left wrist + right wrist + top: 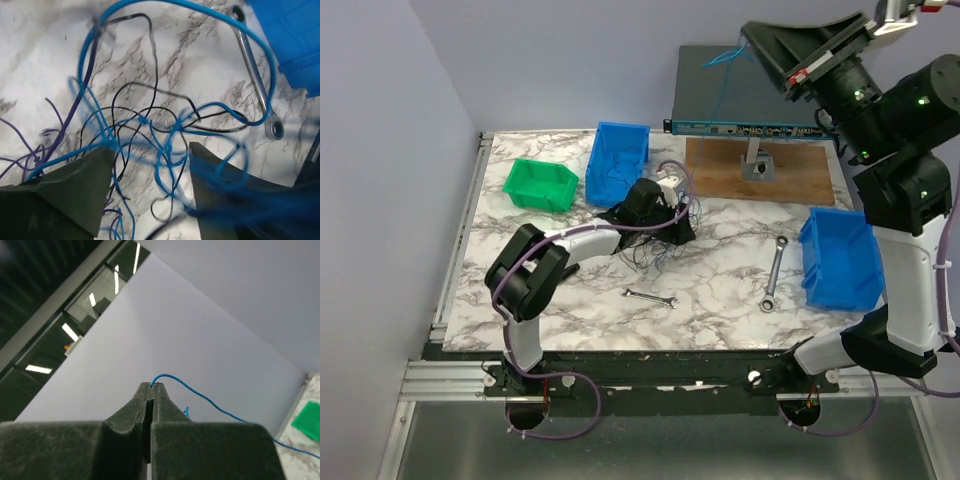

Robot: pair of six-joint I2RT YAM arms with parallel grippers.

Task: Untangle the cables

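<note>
The cables (pixel 655 250) lie as a loose tangle of thin blue and black wires on the marble table (pixel 570 320), with a few thin purple strands mixed in. My left gripper (pixel 665 228) is down over the tangle. In the left wrist view the left gripper (pixel 152 147) has its jaws apart, and blue and black loops (pixel 170 140) run between and across its fingers (pixel 75 190). My right gripper (pixel 748 33) is raised high at the back right. It is shut (pixel 152 385) on the end of one blue cable (pixel 210 402), which trails away downward.
A green bin (pixel 540 183) and a blue bin (pixel 617 160) stand at the back left, and another blue bin (pixel 840 260) at the right. A silver wrench (pixel 775 275) and a smaller one (pixel 652 297) lie on the table. A flat equipment box (pixel 750 100) sits over a wooden board (pixel 790 175).
</note>
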